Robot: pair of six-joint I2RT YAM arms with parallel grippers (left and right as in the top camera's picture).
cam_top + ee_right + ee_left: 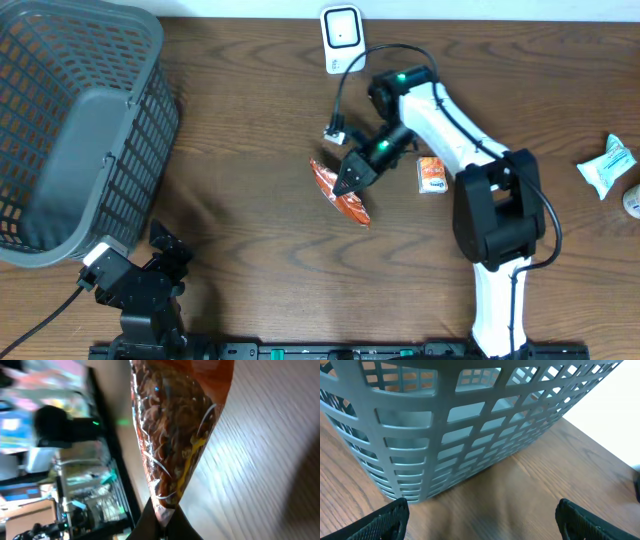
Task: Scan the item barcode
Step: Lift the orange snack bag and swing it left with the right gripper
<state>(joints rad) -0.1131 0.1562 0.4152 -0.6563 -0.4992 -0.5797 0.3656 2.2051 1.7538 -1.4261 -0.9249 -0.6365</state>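
Grasp made: right fingers (145,525) clamp the orange packet (352,208); showing it to the scanner (341,38) remains; left fingers (380,522) wide.

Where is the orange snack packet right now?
Overhead view, centre: the orange snack packet, pinched by the right gripper, is left of the small box and below the white scanner.

Grey mesh basket (445,435), wooden table (520,495), left pincer (482,522) spread wide

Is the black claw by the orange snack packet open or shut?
Shut: the right gripper pinches one end of the orange plastic snack packet.
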